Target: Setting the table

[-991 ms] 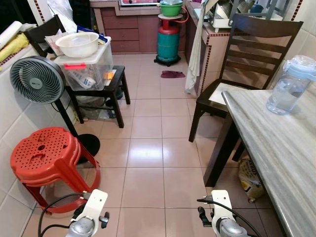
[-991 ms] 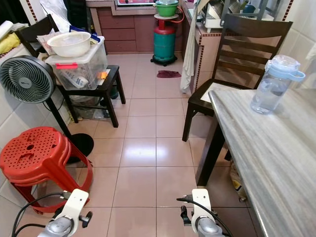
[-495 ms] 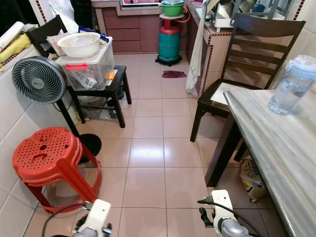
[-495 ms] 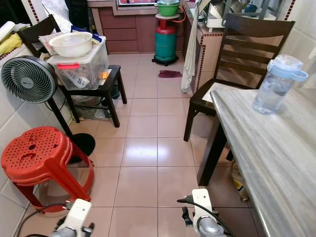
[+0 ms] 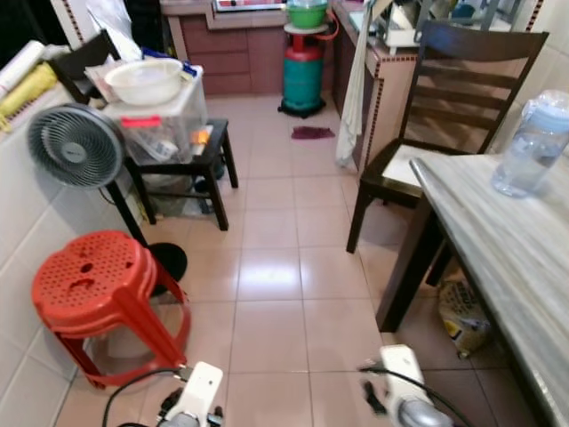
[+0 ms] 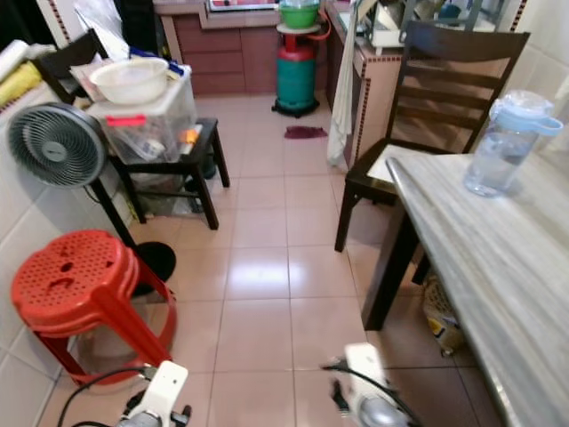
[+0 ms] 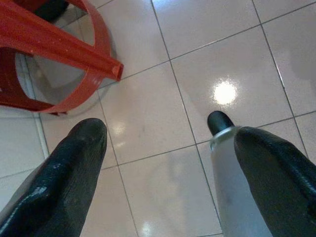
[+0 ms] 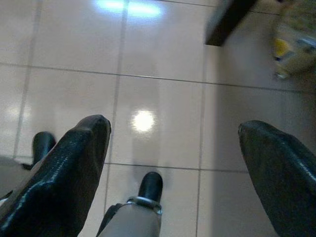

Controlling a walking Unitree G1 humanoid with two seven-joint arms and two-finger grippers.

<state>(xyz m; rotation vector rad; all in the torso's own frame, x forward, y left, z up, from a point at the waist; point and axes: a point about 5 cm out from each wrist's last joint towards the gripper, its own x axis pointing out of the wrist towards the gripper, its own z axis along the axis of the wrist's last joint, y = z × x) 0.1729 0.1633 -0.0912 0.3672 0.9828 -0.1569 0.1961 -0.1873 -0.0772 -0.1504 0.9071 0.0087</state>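
Since the earlier frames the head camera has swung slightly, blurring the scene, so the red perforated plastic stool (image 5: 98, 289) and grey-veined stone worktop (image 5: 511, 258) sit shifted in view, which suggests the robot is still walking and no table-setting step has begun. Both arms hang low over glossy pinkish floor tiles (image 5: 271, 267): left claw (image 7: 163, 173) spread wide and empty, right claw (image 8: 173, 168) likewise wide and empty. On the worktop's far end stands a clear plastic water jug with pale blue lid (image 6: 508, 144), beside a dark wooden slat-back chair (image 5: 444, 98); a grey round pedestal fan (image 5: 76, 145) stands behind the stool.
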